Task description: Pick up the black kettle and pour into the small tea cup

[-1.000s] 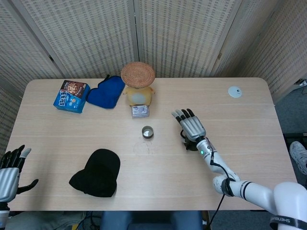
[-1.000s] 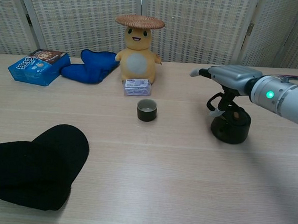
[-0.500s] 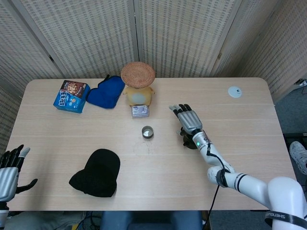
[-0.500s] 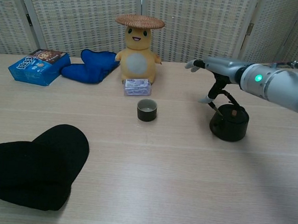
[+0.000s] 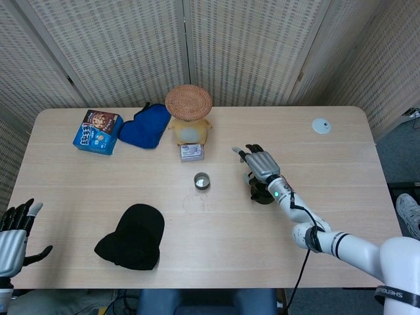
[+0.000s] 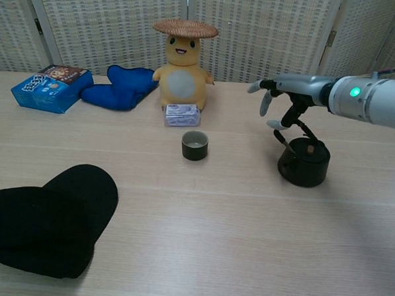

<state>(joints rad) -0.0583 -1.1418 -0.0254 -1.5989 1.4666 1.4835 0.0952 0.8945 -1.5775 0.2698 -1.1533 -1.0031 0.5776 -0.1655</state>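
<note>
Right hand (image 6: 280,92): right of centre in the chest view, poised above the black kettle (image 6: 305,163), fingers spread and drooping toward the handle, holding nothing; whether a fingertip touches the handle cannot be told. Left hand (image 5: 13,233): lower left corner of the head view, off the table edge, fingers apart, idle

Black kettle: squat, dark, standing upright on the table (image 5: 341,177), right of centre, arched handle uppermost, directly beneath the right hand

Small tea cup (image 6: 194,146): dark, upright, centre of frame, well apart from the kettle to its left

Step in hand, by judgement: the reach for the kettle; grasp not yet made, pour not begun. Next move calls for lowering the hand, closing fingers round the handle, lifting level, carrying left to the cup, then tilting spout-first

Further out:
- small box (image 6: 182,115), just behind the cup
- yellow plush toy (image 6: 182,67) with woven hat, behind the box
- blue cloth (image 6: 121,87) and blue snack box (image 6: 51,87), upper left
- black beanie (image 6: 45,216), lower left
- white disc (image 5: 321,125), upper right of head view
</note>
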